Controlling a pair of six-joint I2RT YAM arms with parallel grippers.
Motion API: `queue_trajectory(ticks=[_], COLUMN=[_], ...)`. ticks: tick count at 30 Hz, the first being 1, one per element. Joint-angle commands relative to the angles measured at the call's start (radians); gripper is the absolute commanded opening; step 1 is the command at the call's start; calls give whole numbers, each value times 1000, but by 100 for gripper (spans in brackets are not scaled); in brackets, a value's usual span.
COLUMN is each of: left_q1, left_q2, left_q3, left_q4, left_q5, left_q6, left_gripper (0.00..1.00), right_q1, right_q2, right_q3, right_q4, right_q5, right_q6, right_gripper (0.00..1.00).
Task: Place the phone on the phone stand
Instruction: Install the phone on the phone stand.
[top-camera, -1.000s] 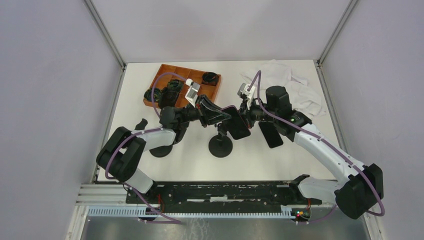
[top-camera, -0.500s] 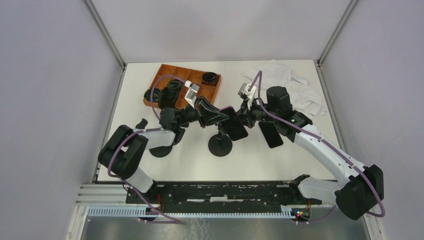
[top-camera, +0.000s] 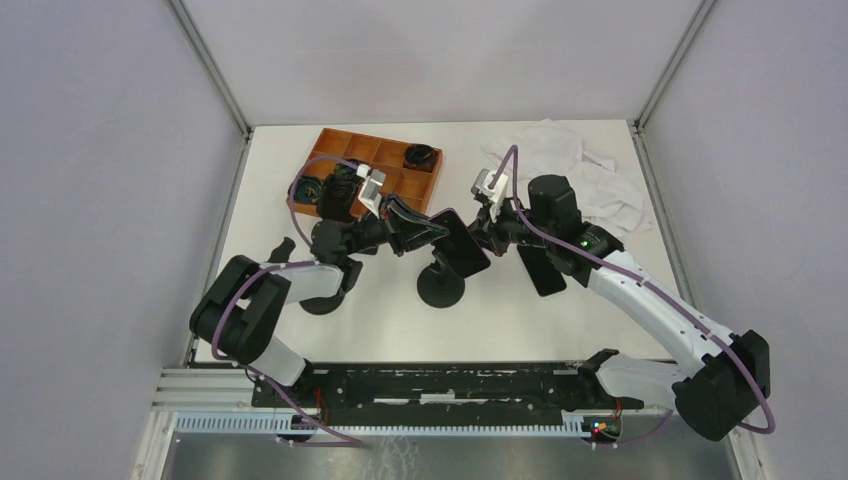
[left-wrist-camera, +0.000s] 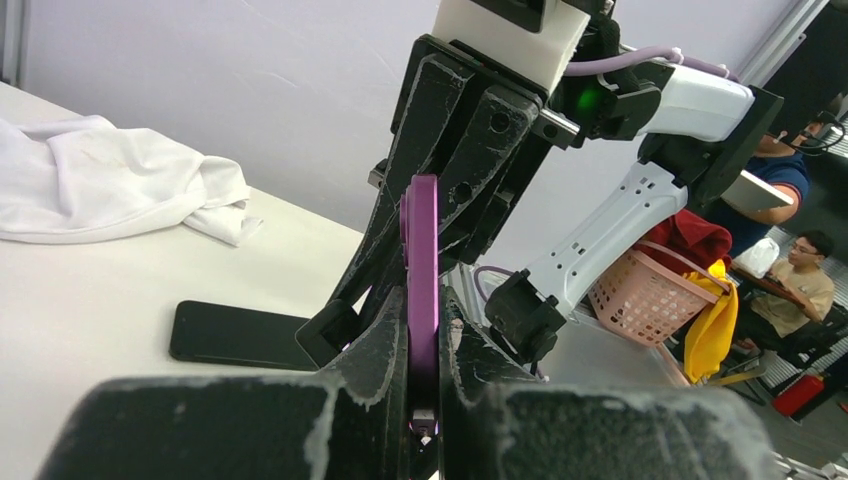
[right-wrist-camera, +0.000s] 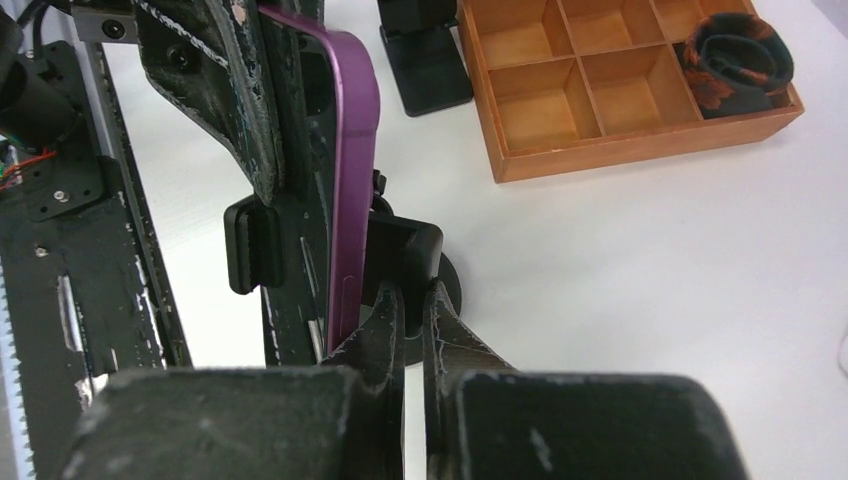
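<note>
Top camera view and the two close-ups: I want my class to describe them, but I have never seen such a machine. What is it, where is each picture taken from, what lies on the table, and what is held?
These are two robot arms bolted at the near edge of a white table. The wide picture looks down from above and behind them. Each close-up comes from a camera on one arm's wrist, so that arm's own claw fills the bottom of the picture.

On the table are an orange wooden compartment tray, a crumpled white cloth, a black phone lying flat, and a black round-based phone stand.

The left claw is shut on a purple-edged phone, holding it over that stand. The right claw is shut too, with its tips beside the stand's cradle. Whether it pinches anything is unclear.
</note>
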Motion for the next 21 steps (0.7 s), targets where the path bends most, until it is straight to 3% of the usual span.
queue_trajectory(ticks=[1,10,21], left_q1=[52,52,52], left_q2=[-34,-169,-163], left_q3=[-7,13,-15], left_q4=[93,-365,-364], left_q5=[-57,-80,-86], left_q6=[26,217,257], left_gripper=[2,2,2], right_q1=[19,45,46], right_q2=[-41,-35,-21], right_q3=[68,80,95], right_q4=[-33,-31,-29], right_q5=[103,255,263], right_q6=[-72,-120,-114], right_gripper=[0,0,0])
